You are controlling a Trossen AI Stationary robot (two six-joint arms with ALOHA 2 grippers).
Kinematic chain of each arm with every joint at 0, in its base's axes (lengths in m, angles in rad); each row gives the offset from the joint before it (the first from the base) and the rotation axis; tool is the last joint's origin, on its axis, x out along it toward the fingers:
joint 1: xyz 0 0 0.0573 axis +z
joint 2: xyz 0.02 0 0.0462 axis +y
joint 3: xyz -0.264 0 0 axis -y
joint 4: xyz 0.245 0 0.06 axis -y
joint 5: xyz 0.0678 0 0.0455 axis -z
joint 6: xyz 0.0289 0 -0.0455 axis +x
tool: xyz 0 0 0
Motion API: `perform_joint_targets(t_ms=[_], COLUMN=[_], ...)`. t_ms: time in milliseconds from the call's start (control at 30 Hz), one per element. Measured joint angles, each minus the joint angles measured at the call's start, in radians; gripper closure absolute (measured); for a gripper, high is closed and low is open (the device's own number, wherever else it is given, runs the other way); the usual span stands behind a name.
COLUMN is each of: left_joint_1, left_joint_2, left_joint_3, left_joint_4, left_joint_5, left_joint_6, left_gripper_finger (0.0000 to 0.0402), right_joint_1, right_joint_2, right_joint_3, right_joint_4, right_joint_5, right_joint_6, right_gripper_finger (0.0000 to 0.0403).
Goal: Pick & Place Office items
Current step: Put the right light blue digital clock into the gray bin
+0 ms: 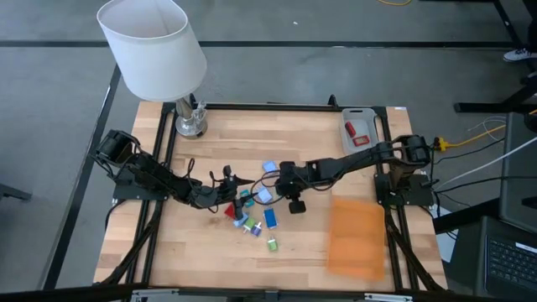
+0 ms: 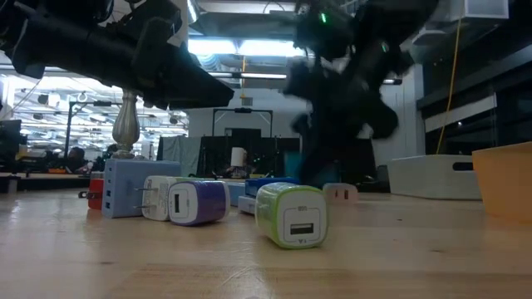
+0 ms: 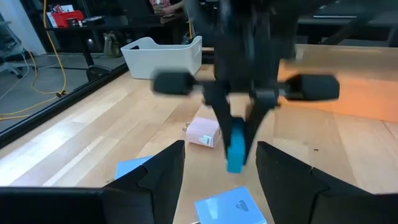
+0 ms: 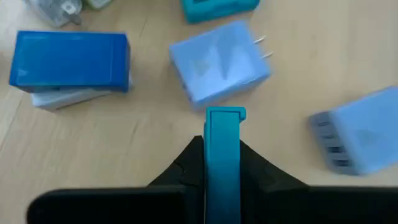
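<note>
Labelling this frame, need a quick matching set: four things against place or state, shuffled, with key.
1. right claw
2. left claw
3. grey rectangular plastic tray
4. flat orange sheet

A. open, holding nothing
B. table's far right corner
C. shut on a teal rectangular charger
D. near right part of the table

Pairs: 1-C, 2-A, 3-B, 4-D

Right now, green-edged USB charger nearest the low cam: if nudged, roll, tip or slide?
Probably slide. The green-edged charger rests on a flat face, low and squat, so tipping looks unlikely. Its corners are rounded but the body is boxy, so rolling seems unlikely too. The shell looks like smooth hard plastic on the bare wooden table: likely rigid, light, and prone to skidding.
</note>
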Motion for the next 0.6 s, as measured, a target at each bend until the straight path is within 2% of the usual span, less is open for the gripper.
perform_joint_targets(t_ms=[167, 367, 467, 600], left_joint_1=[0.000, 0.000, 0.000, -0.007], left_joint_2=[0.000, 0.000, 0.000, 0.000], left_joint_3=[0.000, 0.000, 0.000, 0.000], left_joint_4=[0.000, 0.000, 0.000, 0.000], left_joint_5=[0.011, 0.019, 0.026, 0.026], left_joint_6=[0.000, -0.009, -0.011, -0.011], left_gripper_finger=[0.0208, 0.0208, 0.0208, 0.0208], right_joint_1=[-0.040, -0.145, -0.233, -0.404], right_joint_2=[-0.063, -0.194, -0.278, -0.411], right_joint_3=[0.067, 0.070, 0.069, 0.028], right_joint_4=[-0.238, -0.521, -0.599, -0.605], right_joint_5=[0.131, 0.381, 0.482, 0.508], right_joint_6=[-0.018, 0.024, 0.051, 0.085], right_gripper_finger=[0.0359, 0.0359, 0.0359, 0.0359])
